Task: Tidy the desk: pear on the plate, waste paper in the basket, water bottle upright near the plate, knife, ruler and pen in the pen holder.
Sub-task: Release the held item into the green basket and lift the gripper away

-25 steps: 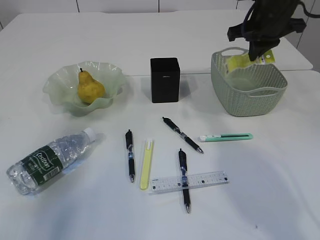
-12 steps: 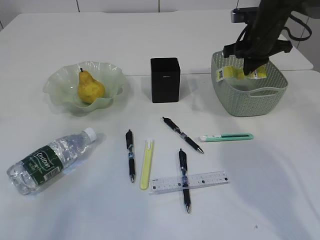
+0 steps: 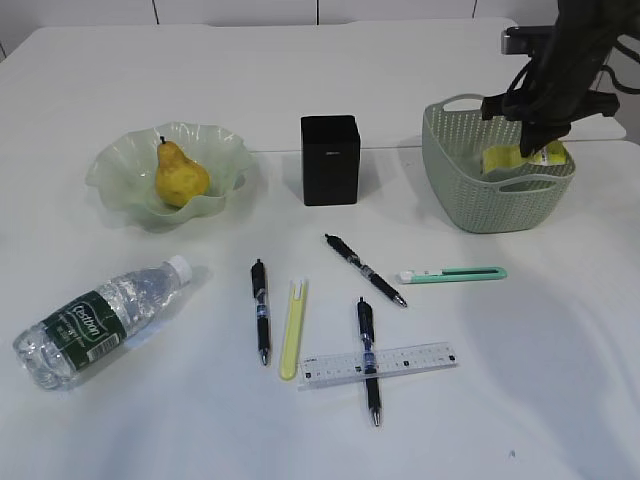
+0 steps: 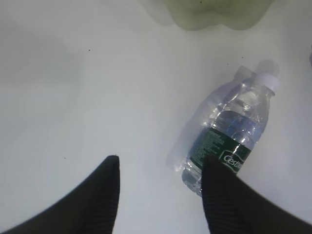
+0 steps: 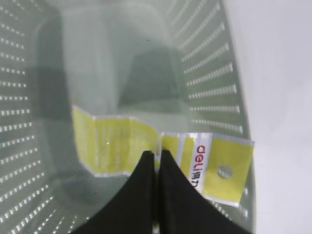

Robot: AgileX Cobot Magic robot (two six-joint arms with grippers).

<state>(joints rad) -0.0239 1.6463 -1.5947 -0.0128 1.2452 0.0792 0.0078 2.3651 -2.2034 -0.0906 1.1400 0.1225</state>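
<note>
Yellow waste paper (image 5: 146, 146): pinched in the closed right gripper (image 5: 157, 155), hanging inside the green basket (image 3: 455, 185) near the table's far right edge. Left gripper (image 4: 158, 168): jaws apart, holding nothing, above the water bottle (image 4: 231, 141) lying at the near left.

Basket (image 3: 470, 190) walls hem the right hand (image 3: 527, 152); table (image 3: 560, 360) around lies open.

The exterior view looks down at a slant across the whole surface (image 3: 500, 400) from its near edge. The left wrist view faces straight down from moderate height, sharing the water bottle (image 4: 233, 139) with it. The right wrist view sits close over the basket (image 5: 29, 122), sharing the waste paper (image 5: 122, 144) inside.
</note>
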